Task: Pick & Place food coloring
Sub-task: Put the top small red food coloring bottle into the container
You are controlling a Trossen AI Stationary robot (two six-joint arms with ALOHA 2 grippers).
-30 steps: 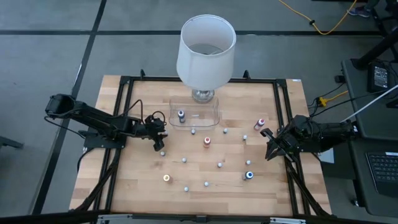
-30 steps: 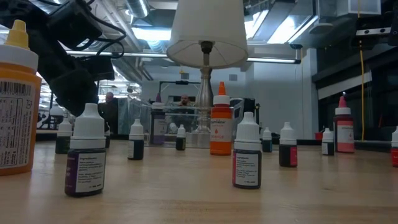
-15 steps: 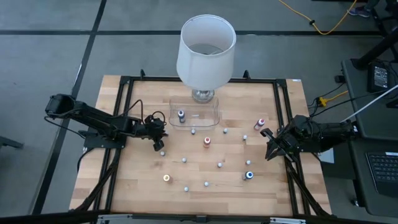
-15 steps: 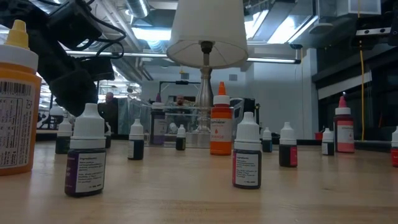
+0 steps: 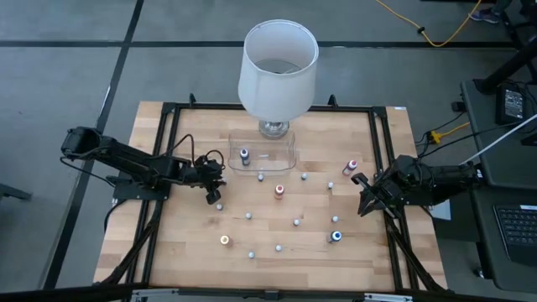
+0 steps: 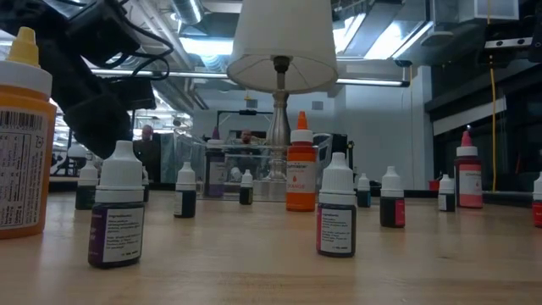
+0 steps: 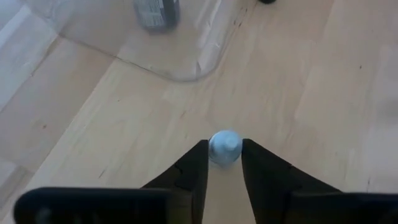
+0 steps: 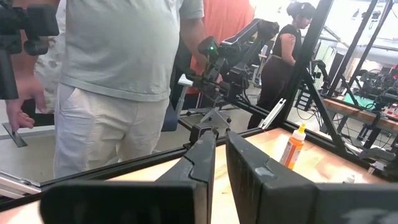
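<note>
Several tiny food coloring bottles stand scattered on the wooden table (image 5: 185, 252), among them a red-capped one (image 5: 279, 190), an orange one (image 5: 225, 240), a blue one (image 5: 336, 236) and a pink one (image 5: 351, 166). One dark-capped bottle (image 5: 244, 154) stands inside the clear tray (image 5: 285, 159). At the table's left, my left gripper (image 5: 217, 200) slants down over a white-capped bottle (image 7: 224, 147), its fingers on either side of the cap. My right gripper (image 5: 362, 205) waits shut and level at the right edge. My left gripper has the white-capped bottle's cap (image 7: 224, 138) between its two fingertips (image 7: 199, 158), only at their free ends. The fingers slant down from the table's left side. The bottle (image 5: 219, 205) stands upright with its base on the table.
A lamp with a big white shade (image 5: 278, 59) stands at the far middle, just behind the tray. More white-capped bottles (image 5: 278, 248) dot the table's middle and near side. A black frame (image 5: 168, 109) runs around the table. People stand in the room beyond the table (image 8: 118, 74).
</note>
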